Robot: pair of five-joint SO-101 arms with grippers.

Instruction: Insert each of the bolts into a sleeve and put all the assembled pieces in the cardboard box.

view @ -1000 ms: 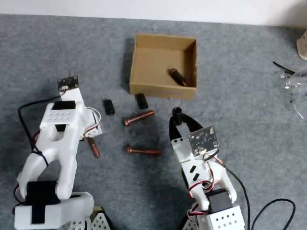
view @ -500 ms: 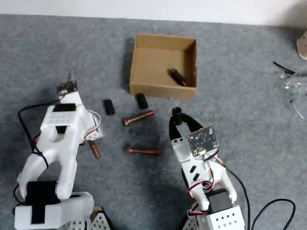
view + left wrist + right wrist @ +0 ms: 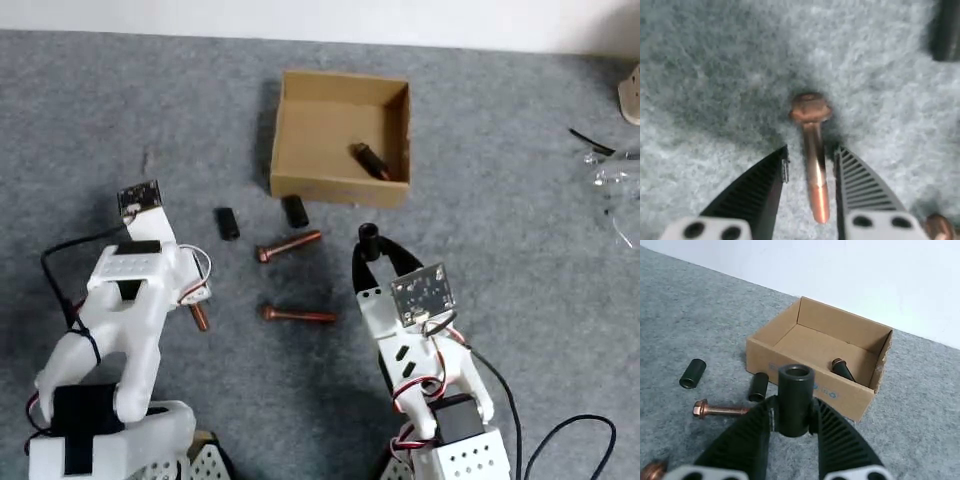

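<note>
Right gripper (image 3: pixel 792 407) clamps an upright black sleeve (image 3: pixel 795 385), and left gripper (image 3: pixel 811 152) stands open around a lying copper bolt (image 3: pixel 810 107).

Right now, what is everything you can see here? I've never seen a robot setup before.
box: one, brown cardboard, far middle of the mat
piece: one, copper bolt in a black sleeve, inside the box
bolts: three, copper, lying on the mat; two between the arms, one under the left arm
sleeves: three, black; two lying in front of the box, one upright in the right tool
mat: one, grey, under everything
oddments: a few, clear and black, at the right edge
arms: two, white, near side
left tool: black, open, astride a bolt
right tool: black, shut on a sleeve
</note>
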